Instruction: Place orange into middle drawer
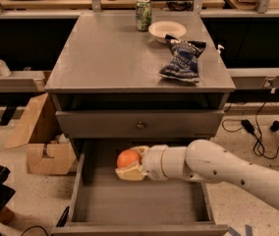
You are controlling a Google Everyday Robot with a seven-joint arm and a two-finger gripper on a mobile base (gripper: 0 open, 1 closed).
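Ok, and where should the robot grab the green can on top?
Grip the green can around the middle of its round side, coming from the front. It stands upright, so its straight sides suit a squeeze, and the white bowl sits close on its right. Right now the hand is low over the middle drawer, shut on the orange.
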